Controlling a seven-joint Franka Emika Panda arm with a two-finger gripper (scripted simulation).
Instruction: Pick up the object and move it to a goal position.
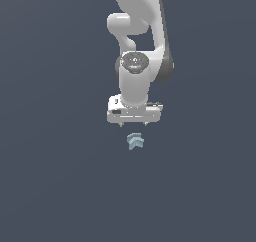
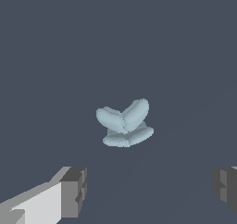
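Note:
The object [image 1: 135, 141] is a small pale blue-grey chevron-like lumpy piece lying on the dark grey floor, just in front of and below the white gripper [image 1: 132, 124] in the exterior view. In the wrist view the object [image 2: 124, 123] lies free between and beyond the two fingers, apart from both. One grey fingertip [image 2: 74, 190] and the other [image 2: 225, 186] stand wide apart. The gripper [image 2: 149, 189] is open and empty, pointing down above the floor.
The white arm [image 1: 140, 46] rises behind the gripper in the exterior view. The dark grey floor [image 1: 60, 176] spreads flat all around with no other objects, edges or markers in view.

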